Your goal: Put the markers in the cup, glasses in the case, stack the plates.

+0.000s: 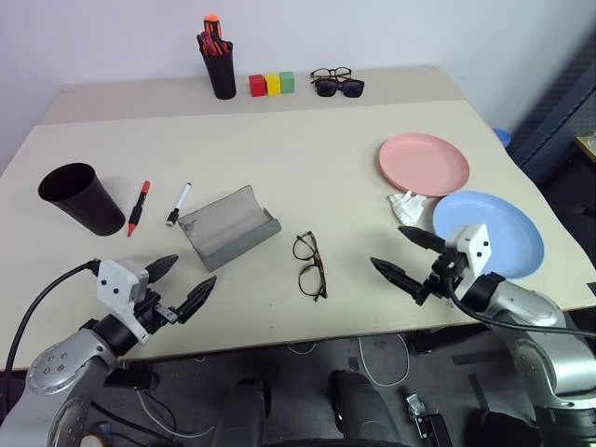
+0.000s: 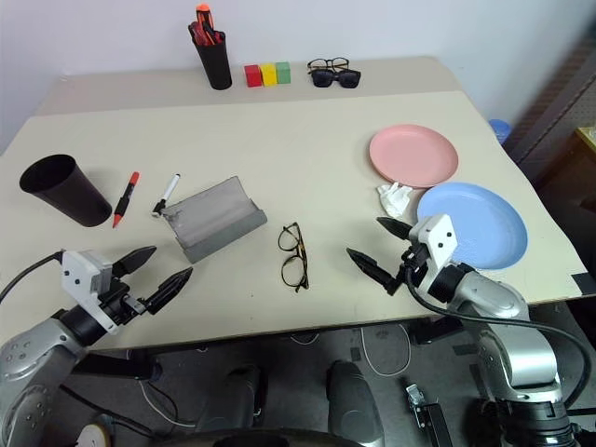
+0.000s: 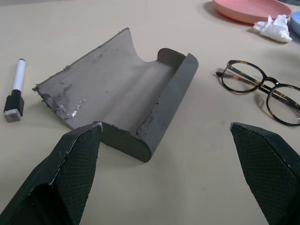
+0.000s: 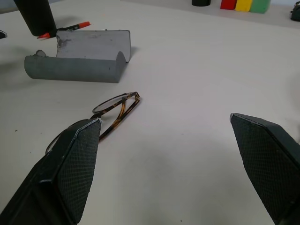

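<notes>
left gripper (image 1: pixel 180 282): fingers spread wide, nothing between them, hovering over the near table edge
case (image 1: pixel 228 226): just ahead of the left gripper, lying open, hollow side up
white marker (image 1: pixel 178 204): just left of the case, flat on the table
red marker (image 1: pixel 138 207): beside the white marker, on its outer side, apart from it
cup (image 1: pixel 81 198): farther out to the left, upright, near the red marker
right gripper (image 1: pixel 406 256): fingers wide apart, empty, low over the table
glasses (image 1: pixel 309 265): between the two grippers, nearer the right one, folded on the table
blue plate (image 1: pixel 494 230): just beside the right gripper, on its outer side
tissue (image 1: pixel 407 207): crumpled, just beyond the right gripper, touching the blue plate's rim
pink plate (image 1: pixel 423 164): beyond the tissue, separate from the blue plate
table (image 1: pixel 307 149): beige
far edge: pen holder (image 1: pixel 221 71), three blocks (image 1: pixel 271 84), sunglasses (image 1: pixel 338 86)
</notes>
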Motion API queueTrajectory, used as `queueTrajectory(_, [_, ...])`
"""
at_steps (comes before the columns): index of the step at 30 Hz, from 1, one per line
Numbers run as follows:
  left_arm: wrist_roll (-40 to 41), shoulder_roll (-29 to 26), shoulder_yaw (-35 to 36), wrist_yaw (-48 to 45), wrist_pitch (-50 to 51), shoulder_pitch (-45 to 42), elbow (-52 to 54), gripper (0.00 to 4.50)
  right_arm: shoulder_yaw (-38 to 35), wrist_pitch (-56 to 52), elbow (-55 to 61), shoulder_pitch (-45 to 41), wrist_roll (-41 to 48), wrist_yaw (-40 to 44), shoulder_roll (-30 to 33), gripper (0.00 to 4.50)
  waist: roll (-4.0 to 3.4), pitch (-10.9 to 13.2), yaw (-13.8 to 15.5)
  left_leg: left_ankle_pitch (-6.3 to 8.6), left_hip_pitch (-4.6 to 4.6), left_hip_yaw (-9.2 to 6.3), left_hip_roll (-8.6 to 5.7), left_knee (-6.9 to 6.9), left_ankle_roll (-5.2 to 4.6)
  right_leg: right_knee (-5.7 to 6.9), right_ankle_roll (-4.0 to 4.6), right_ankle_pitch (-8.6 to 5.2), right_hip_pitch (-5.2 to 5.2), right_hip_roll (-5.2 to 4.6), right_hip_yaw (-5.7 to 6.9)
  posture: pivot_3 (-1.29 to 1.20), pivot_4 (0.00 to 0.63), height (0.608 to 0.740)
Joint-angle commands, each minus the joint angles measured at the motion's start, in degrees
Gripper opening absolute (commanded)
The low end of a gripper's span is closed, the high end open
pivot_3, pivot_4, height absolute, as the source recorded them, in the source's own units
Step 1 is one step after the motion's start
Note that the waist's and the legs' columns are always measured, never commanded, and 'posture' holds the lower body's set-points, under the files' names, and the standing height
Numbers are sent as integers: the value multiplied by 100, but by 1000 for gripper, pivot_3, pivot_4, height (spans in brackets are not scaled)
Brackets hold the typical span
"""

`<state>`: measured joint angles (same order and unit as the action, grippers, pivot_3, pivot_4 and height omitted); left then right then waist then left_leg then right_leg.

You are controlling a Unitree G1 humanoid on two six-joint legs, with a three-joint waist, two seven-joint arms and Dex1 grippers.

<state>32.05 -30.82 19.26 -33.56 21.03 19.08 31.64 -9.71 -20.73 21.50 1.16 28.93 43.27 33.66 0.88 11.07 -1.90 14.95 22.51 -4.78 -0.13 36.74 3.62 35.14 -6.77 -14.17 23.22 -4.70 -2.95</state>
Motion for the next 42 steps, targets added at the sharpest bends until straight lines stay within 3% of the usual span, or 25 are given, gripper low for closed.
queueTrajectory(1, [70, 31, 22, 55, 8, -93, 173, 4500, -120, 165, -72, -54, 20, 111, 53, 4457, 0, 0, 15, 0, 0, 0, 0, 0, 0, 0, 0, 0, 0, 0, 0, 0, 150, 740])
queueTrajectory(14, [99, -51, 388, -11, -93, -69, -19, 4500, 224, 417, -89, -184, 9, 213, -208, 4457, 0, 0, 88, 0, -1, 1, 0, 0, 0, 2, 0, 0, 1, 2, 0, 0, 150, 740])
queueTrajectory(17, [87, 19, 354, 130, -25, -139, -15, 4500, 326, 635, -137, -393, 44, 602, -135, 4457, 0, 0, 90, 0, -1, 2, 0, 0, 0, 2, 0, 1, 1, 2, 0, 0, 150, 740])
queueTrajectory(21, [771, 293, 566, 894, 610, -578, 149, 4500, 621, 743, -216, -1025, 50, 1082, -108, 4457, 0, 0, 89, -1, -3, -1, 0, 5, 0, 7, -1, 1, -3, 2, 1, 0, 150, 740])
queueTrajectory(26, [2005, 691, 853, 3073, 1847, -1857, 275, 4500, 1073, 627, -713, -2359, 159, 1556, -315, 4457, 6, -1, 94, -2, -6, -12, 0, 29, -1, 37, -8, 7, -8, 7, 7, 0, 150, 740])
queueTrajectory(35, [1908, 867, 871, 6129, 3591, -3873, -346, 4500, 1382, 907, -1302, -2965, -31, 1801, -654, 4457, 13, 2, 103, -2, -12, -21, -5, 26, 0, 34, -31, 16, -21, 7, 13, 0, 150, 740])
queueTrajectory(38, [1732, 787, 788, 6609, 4350, -4514, -825, 4500, 1395, 981, -1411, -3077, -98, 1817, -723, 4457, 15, 3, 93, -6, -14, -26, -5, 28, 6, 47, -29, 18, -17, 14, 14, 0, 150, 740])
queueTrajectory(42, [1558, 1078, 876, 6887, 4688, -5459, -1835, 4500, 1391, 1016, -1484, -3184, -119, 1793, -790, 4457, 15, 3, 93, -7, -14, -25, -6, 28, 8, 46, -31, 18, -17, 14, 14, 0, 150, 740])
